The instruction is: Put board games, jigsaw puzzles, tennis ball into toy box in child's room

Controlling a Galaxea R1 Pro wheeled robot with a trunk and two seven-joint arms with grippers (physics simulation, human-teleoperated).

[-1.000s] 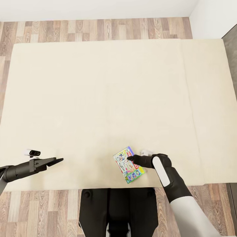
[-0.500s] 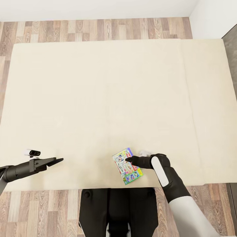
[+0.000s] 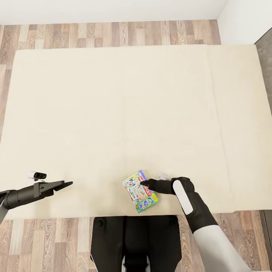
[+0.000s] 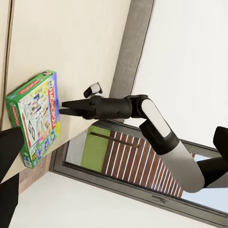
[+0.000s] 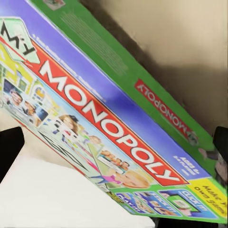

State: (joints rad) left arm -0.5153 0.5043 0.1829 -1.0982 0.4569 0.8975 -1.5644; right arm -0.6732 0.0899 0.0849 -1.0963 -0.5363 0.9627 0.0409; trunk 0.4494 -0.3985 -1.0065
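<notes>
Monopoly box (image 3: 139,191) being reached for on the bed (image 3: 113,113)

Lower centre of the head view, the right gripper (image 3: 145,184) is open at the box's edge, presumably to lift it; the left gripper (image 3: 65,184) is hovering lower left, finger state unclear.

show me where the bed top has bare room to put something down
Nearly all of the cream-beige bed is bare, from far edge to mid-bed. Crowded only at the near edge: purple-green Monopoly carton with the right gripper at it, left gripper over the near-left corner.
</notes>
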